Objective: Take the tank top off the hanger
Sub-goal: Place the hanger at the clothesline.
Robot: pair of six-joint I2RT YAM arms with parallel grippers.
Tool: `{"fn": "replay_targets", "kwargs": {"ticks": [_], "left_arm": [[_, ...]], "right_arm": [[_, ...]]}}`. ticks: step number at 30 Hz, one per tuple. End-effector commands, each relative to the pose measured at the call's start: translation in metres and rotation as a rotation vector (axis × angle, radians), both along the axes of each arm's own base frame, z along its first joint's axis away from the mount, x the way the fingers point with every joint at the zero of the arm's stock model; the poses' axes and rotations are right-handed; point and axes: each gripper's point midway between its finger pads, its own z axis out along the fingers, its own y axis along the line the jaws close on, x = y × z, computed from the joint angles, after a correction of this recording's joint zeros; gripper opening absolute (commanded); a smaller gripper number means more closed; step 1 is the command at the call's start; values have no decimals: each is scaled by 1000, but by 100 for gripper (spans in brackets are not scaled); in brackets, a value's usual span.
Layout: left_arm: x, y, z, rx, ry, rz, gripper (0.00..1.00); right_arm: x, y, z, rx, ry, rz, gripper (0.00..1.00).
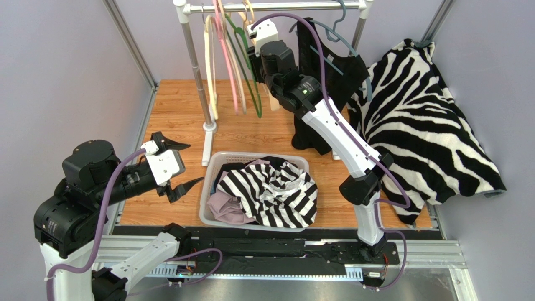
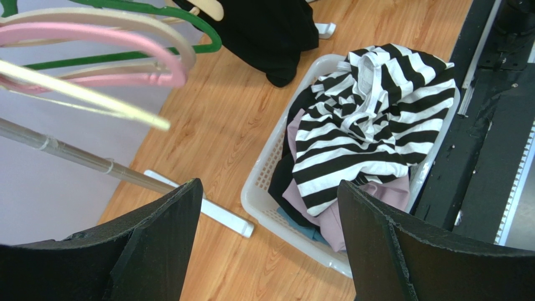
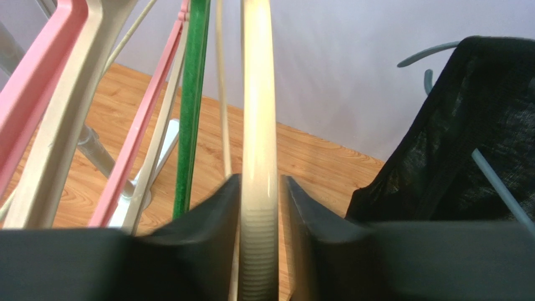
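Step in hand, by judgement: approach only, garment not yet off its hanger.

Far left of top view: left gripper (image 1: pixel 191 164) raised beside white basket (image 1: pixel 251 155), fingers spread wide, nothing between them. Striped top (image 1: pixel 286 191) heaped in basket.

Upper centre: bare hangers on rail (image 1: pixel 270 7), among them pink hanger (image 3: pixel 141 125) and green hanger (image 3: pixel 194 94). Right gripper (image 3: pixel 260 188) up among them, fingers closely flanking cream hanger (image 3: pixel 259 94). Pressing it or standing just off it: cannot tell.

Just right of that: tank top (image 1: pixel 329 72), black, hung on grey hanger (image 3: pixel 427 53), lower part trailing down to the wood. Touched by neither gripper.

Next move, as judged: right gripper off the cream hanger and over to the black fabric, pinch near a strap, then lift up and over the hanger arm. Steadying of grey hanger probably wanted. Left gripper well apart from it for now.

Far right: zebra-print cloth (image 1: pixel 427 125) draped across the corner.

Surface: wood-grain board (image 1: pixel 182 119), black base rail along bottom edge. Room: pale lilac-grey walls, metal posts at corners.
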Motion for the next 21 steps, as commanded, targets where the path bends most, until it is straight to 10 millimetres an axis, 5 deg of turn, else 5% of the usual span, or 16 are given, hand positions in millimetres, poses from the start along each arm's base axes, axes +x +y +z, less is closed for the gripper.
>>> {"fn": "replay_targets", "kwargs": {"ticks": [1, 8, 14, 21], "left_arm": [[-4, 0, 3, -8, -16, -13, 87], [-5, -1, 2, -13, -5, -17, 87], [-6, 0, 0, -14, -3, -10, 87], [-8, -1, 1, -23, 2, -17, 87]], "right_arm": [[-19, -18, 22, 20, -12, 7, 48], [-43, -45, 70, 65, -79, 11, 75], [-77, -89, 133, 109, -200, -9, 77], [-92, -155, 161, 139, -265, -87, 82]]}}
